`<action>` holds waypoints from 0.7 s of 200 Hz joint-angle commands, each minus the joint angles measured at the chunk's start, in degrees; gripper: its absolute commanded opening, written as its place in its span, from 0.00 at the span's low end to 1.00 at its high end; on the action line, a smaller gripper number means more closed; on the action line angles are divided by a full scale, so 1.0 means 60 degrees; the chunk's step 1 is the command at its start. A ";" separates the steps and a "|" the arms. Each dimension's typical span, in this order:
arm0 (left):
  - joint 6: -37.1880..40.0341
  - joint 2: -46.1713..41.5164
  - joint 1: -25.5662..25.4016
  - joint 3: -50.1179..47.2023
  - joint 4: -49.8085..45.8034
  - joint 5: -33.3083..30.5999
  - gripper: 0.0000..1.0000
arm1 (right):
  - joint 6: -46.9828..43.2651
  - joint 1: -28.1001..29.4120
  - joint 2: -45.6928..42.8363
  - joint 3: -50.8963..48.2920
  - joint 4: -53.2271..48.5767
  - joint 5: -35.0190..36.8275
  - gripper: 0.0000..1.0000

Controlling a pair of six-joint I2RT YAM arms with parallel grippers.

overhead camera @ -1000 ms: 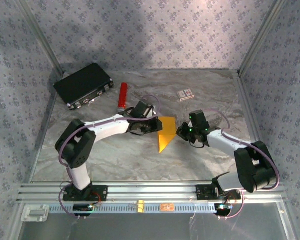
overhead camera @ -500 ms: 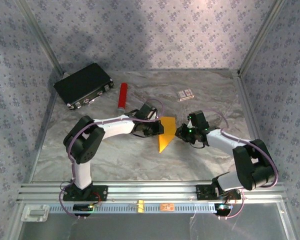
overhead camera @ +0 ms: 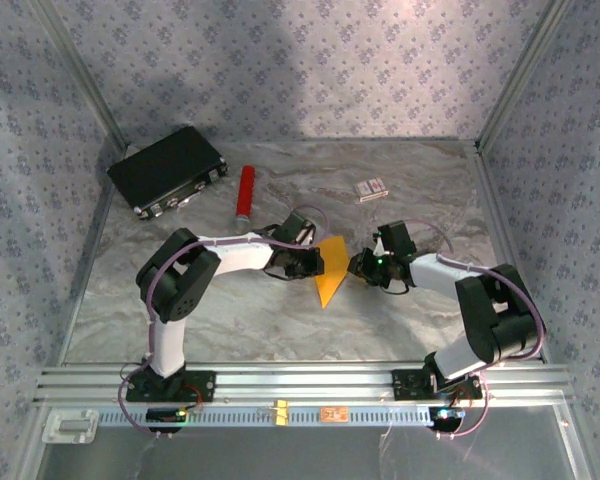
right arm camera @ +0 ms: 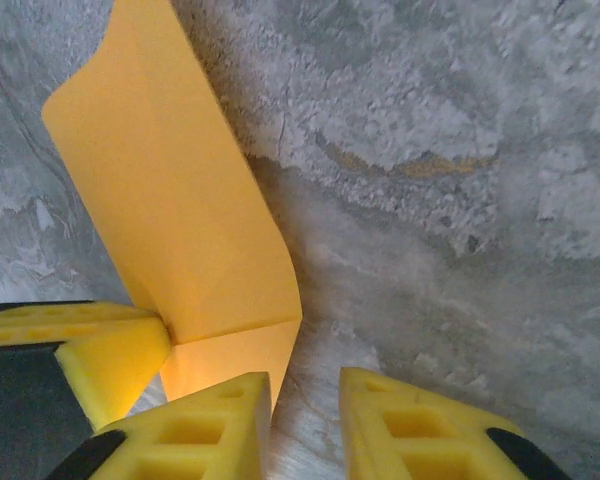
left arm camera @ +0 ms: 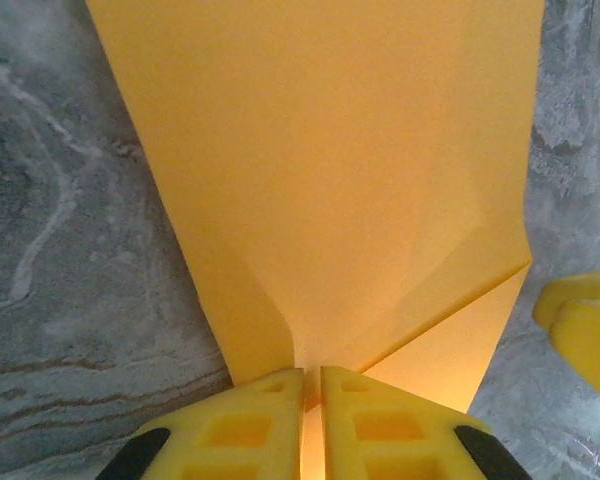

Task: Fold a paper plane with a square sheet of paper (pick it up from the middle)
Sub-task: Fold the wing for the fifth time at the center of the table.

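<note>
- Mid-table (overhead camera: 230, 320), between the two arms: sheet of paper (overhead camera: 330, 272), already folded to a narrow wedge, long axis running far to near, tip towards the bases.
- Pinched at its left side by the left gripper (left arm camera: 311, 400), fingers (left arm camera: 245, 425) pressed together on a fold.
- Just right of the sheet: right gripper (right arm camera: 305, 420), spread, only bare table between its fingertips (right arm camera: 215, 425); nearer fingertip beside or touching the lower flap, cannot tell which.
- Judged: left arm anchoring, right arm free to work the right-hand flap.
</note>
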 commanded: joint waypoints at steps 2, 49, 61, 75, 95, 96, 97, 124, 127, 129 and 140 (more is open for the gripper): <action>0.0296 0.0071 -0.0056 -0.0218 -0.0196 -0.0201 0.12 | -0.0344 -0.0216 0.0227 0.0338 0.0029 -0.0275 0.31; 0.0336 0.0078 -0.0042 -0.0275 -0.0140 -0.0181 0.12 | -0.0512 -0.0440 0.0810 0.0642 0.0372 -0.1109 0.33; 0.0329 0.0093 -0.0043 -0.0250 -0.0108 -0.0100 0.12 | -0.0500 -0.0488 0.0986 0.0754 0.0399 -0.1265 0.33; 0.0303 0.0119 -0.0042 -0.0240 -0.0082 -0.0086 0.12 | -0.0490 -0.0498 0.1227 0.0872 0.0484 -0.1494 0.32; 0.0276 0.0118 -0.0045 -0.0267 -0.0049 -0.0088 0.12 | -0.0357 -0.0522 0.1338 0.0868 0.0782 -0.1565 0.30; 0.0283 0.0115 -0.0044 -0.0272 -0.0049 -0.0086 0.12 | -0.0361 -0.0517 0.1334 0.0859 0.0792 -0.1577 0.30; 0.0286 0.0120 -0.0050 -0.0267 -0.0049 -0.0085 0.12 | -0.0363 -0.0522 0.1332 0.0855 0.0819 -0.1591 0.30; 0.0287 0.0082 -0.0043 -0.0292 -0.0042 -0.0084 0.12 | -0.0361 -0.0679 0.1507 0.0894 0.1122 -0.1946 0.30; 0.0288 0.0071 -0.0051 -0.0291 -0.0048 -0.0084 0.12 | -0.0358 -0.0700 0.1532 0.0898 0.1155 -0.1962 0.30; 0.0289 0.0079 -0.0055 -0.0291 -0.0049 -0.0084 0.12 | -0.0364 -0.0713 0.1553 0.0906 0.1164 -0.1998 0.30; 0.0277 0.0082 -0.0043 -0.0284 -0.0049 -0.0092 0.12 | -0.0407 -0.0815 0.1658 0.0932 0.1276 -0.2210 0.30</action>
